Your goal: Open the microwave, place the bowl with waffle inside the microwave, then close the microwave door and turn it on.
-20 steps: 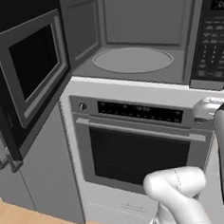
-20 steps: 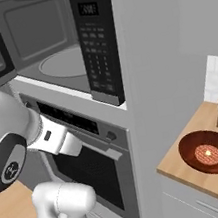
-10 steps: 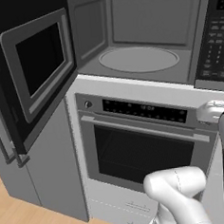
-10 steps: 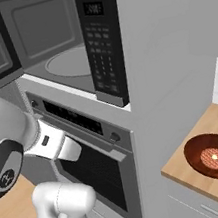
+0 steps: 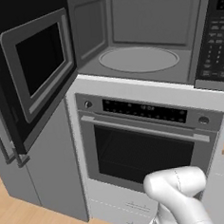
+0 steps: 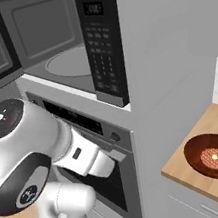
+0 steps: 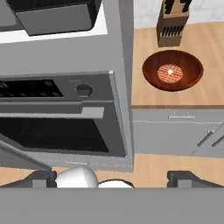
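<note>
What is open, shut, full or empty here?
microwave door: swung wide open
microwave: empty, bare turntable
oven: door shut
bowl: on the wooden counter, waffle inside
knife block: upright behind the bowl
gripper: open, holding nothing

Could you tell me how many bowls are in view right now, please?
1. The bowl sits on the wooden counter right of the oven, beside the knife block, holding the waffle. Others may be out of view.
</note>
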### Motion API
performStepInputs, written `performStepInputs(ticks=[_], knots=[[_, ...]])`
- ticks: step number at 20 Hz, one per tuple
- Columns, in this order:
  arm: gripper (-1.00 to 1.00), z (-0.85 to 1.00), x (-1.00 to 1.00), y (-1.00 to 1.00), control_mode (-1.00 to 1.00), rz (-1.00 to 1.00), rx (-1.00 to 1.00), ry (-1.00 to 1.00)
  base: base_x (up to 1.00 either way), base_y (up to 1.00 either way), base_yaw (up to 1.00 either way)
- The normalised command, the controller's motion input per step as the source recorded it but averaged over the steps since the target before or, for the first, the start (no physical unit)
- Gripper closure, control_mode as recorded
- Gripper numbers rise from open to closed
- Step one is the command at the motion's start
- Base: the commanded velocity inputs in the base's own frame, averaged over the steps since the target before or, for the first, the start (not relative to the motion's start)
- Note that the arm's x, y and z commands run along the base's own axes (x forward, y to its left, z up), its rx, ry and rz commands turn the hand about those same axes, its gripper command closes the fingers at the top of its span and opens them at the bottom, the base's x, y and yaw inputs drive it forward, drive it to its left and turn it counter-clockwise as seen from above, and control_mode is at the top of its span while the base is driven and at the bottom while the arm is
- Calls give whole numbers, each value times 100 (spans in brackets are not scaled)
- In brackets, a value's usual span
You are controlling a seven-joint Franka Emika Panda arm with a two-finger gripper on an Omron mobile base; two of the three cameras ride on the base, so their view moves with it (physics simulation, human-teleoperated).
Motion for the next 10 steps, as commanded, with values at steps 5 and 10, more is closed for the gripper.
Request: performStepInputs(ticks=[5,10], knots=[[-100,-5,-5,-97,-100,-22,32,11,0,0,0],[-100,-32,4,-68,-100,-27,34,12,0,0,0]])
